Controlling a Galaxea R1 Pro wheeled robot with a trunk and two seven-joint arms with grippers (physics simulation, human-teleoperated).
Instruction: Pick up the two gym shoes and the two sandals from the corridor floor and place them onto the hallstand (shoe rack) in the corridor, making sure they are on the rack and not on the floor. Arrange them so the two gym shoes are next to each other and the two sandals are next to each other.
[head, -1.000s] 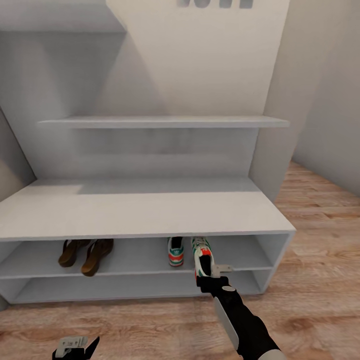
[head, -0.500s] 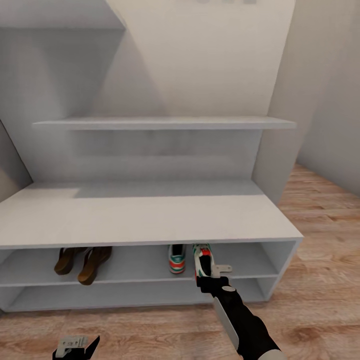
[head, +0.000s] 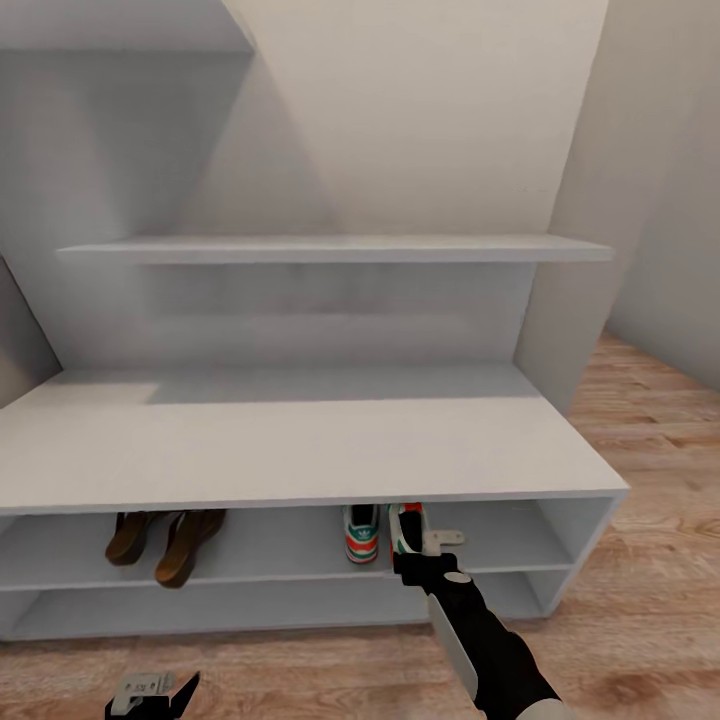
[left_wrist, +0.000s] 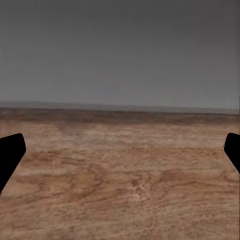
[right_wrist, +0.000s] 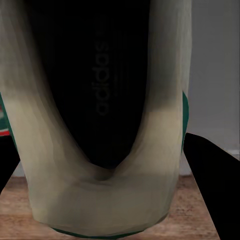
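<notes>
Right gripper (head: 418, 545) is clamped on a gym shoe (head: 404, 525) at the hallstand (head: 300, 440) upper shelf, just right of the second gym shoe (head: 361, 532). Both sandals (head: 165, 540) sit together at the shelf's left. Left gripper (head: 155, 690) hangs spread wide over the corridor floor (left_wrist: 120, 175).

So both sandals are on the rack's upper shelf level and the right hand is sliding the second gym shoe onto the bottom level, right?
Not the bottom level. The head view shows the right hand with the second gym shoe at the upper shelf level, beside the first gym shoe. Both sandals are on that level.
</notes>
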